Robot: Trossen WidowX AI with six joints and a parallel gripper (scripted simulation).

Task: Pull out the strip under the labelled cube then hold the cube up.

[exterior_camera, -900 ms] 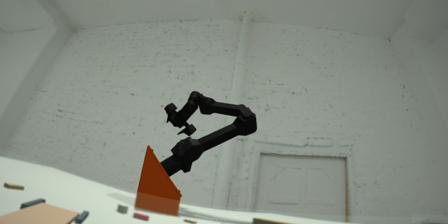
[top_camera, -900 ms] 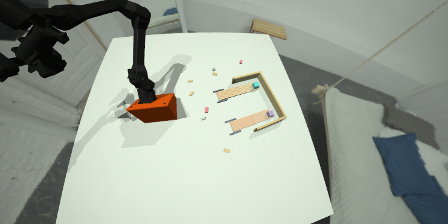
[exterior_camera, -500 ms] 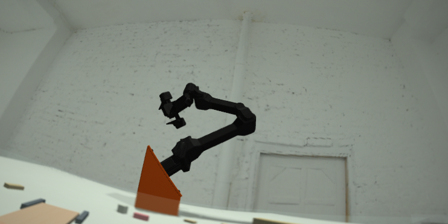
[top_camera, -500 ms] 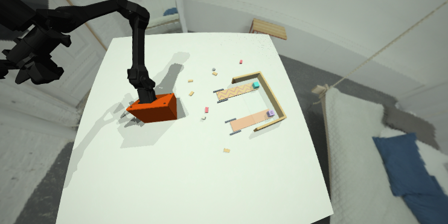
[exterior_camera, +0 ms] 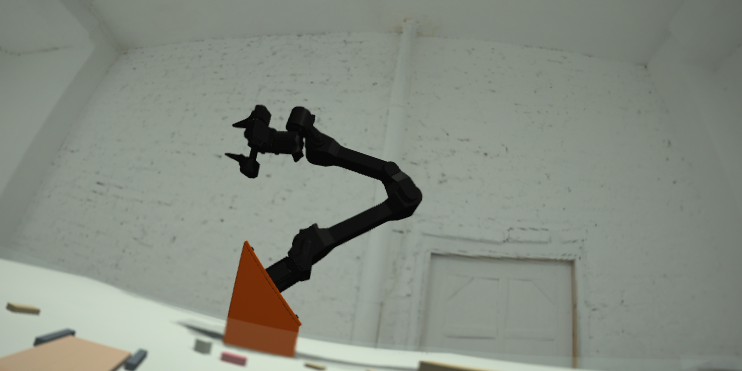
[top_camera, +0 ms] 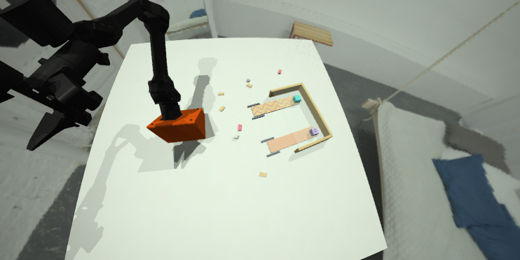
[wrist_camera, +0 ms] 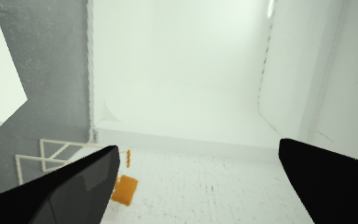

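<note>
A purple cube (top_camera: 314,131) with a faint mark on top sits at the far end of a plain peach strip (top_camera: 285,141) (exterior_camera: 67,356). A teal cube (top_camera: 296,98), with no mark that I can make out, sits at the far end of a zigzag-patterned strip (top_camera: 273,106). Both strips lie on the table (top_camera: 225,200). My gripper (exterior_camera: 230,139) (wrist_camera: 198,150) is open and empty, raised high and far from both strips, beyond the orange base. In the top view it hangs at the left edge, partly cut off.
A three-sided wooden wall (top_camera: 317,112) stands around the cubes' ends of the strips. Short dark bars (top_camera: 268,139) (exterior_camera: 54,337) flank the near ends. Small tan, red and grey blocks lie scattered, including a red block (top_camera: 240,127) (exterior_camera: 233,358). The orange base (top_camera: 178,129) (exterior_camera: 259,311) carries the arm.
</note>
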